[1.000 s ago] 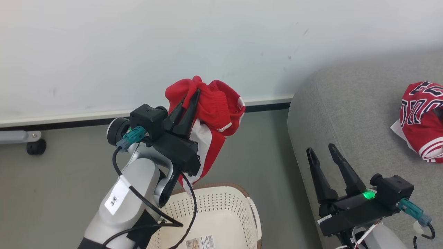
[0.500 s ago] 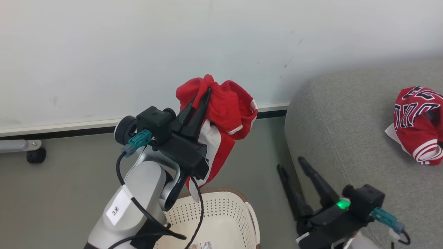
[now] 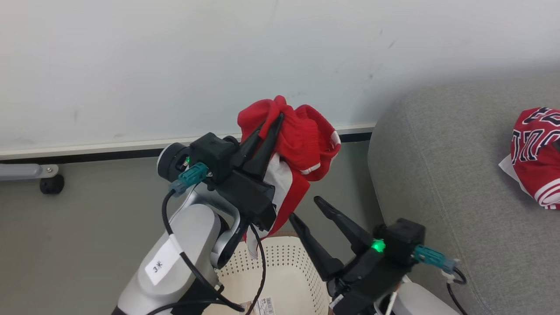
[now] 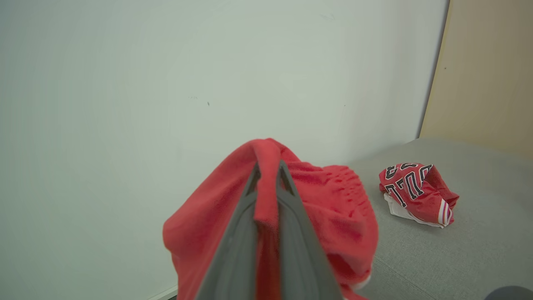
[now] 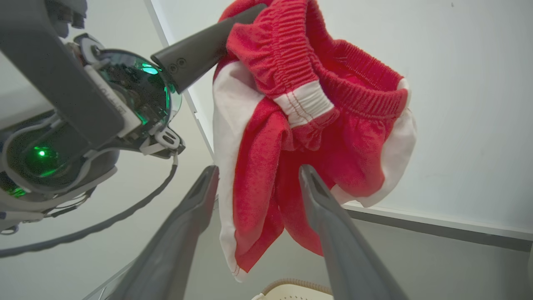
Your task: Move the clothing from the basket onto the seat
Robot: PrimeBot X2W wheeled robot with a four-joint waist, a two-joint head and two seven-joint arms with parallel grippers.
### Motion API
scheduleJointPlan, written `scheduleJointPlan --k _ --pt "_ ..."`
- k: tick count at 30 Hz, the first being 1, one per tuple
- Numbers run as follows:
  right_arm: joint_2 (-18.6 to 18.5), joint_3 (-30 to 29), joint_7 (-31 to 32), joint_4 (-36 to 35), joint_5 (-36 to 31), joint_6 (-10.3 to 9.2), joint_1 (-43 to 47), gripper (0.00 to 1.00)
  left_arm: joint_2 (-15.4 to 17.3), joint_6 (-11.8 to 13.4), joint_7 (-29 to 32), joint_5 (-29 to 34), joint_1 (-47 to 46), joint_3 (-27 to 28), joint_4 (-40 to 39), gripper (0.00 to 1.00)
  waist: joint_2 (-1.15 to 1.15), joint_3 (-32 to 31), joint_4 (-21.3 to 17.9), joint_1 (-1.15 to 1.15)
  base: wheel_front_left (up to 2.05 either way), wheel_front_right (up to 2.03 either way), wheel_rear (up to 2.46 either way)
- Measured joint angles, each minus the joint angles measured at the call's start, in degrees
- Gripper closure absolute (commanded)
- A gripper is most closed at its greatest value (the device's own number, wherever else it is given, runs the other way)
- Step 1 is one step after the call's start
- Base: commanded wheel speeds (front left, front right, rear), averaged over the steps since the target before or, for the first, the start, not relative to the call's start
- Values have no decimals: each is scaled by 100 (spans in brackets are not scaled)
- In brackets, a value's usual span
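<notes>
**Obs. 1:** State of the left gripper (image 3: 271, 122)?

**Obs. 2:** It is closed tight on a bunched red garment (image 3: 308, 140). In the left wrist view a fold of cloth is pinched between the two fingers. The rest drapes over and past the tips, with the white trim and elastic band hanging on the far side.

**Obs. 1:** Where is the garment relative to the basket (image 3: 286, 267)?

**Obs. 2:** It is lifted clear, in front of the pale wall (image 3: 175, 65). Its lowest hem hangs just above the basket's rim. The seat (image 3: 437, 175) is off to the right, well apart from the garment.

**Obs. 1:** And the right gripper (image 3: 305, 208)?

**Obs. 2:** Its fingers are spread wide and hold nothing. They point up at the hanging cloth from just below. In the right wrist view the cloth's lower folds show between the two fingers. Whether they touch it cannot be told.

**Obs. 1:** Is any clothing on the seat?

**Obs. 2:** One crumpled jersey (image 3: 536, 153), red with dark lettering, lies on the grey cushion near the right edge of the head view.
</notes>
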Motion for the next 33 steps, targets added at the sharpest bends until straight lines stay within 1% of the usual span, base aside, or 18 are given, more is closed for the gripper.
scheduleJointPlan --k 3,8,13,21,22,23,24,33 --pt "34 145 73 155 36 1 -160 0 -3 0 71 0 -1 -66 -51 100 0 30 34 0 0 0 0" --pt "94 434 242 671 154 1 -538 0 2 20 146 -52 -18 -310 -210 100 1 115 134 0 0 0 0" --pt "166 577 294 1183 312 1 -903 0 2 70 191 -236 -91 -492 -314 100 0 197 248 0 0 0 0" --pt "321 960 337 1852 792 1 -1402 0 4 132 246 -347 -124 -687 -371 100 0 280 409 0 0 0 0" --pt "337 1002 336 1917 834 1 -1455 23 4 152 247 -361 -124 -706 -376 100 0 285 425 1 0 0 0" --pt "350 1047 324 1960 895 1 -1512 54 2 176 267 -368 -124 -708 -379 100 0 291 437 1 0 0 0" --pt "367 1066 282 1994 954 1 -1558 100 5 177 271 -377 -124 -708 -379 100 0 297 445 0 0 0 0" --pt "374 1247 21 2197 1177 1 -1645 100 3 275 298 -387 -123 -623 -337 100 0 318 457 0 0 0 0"
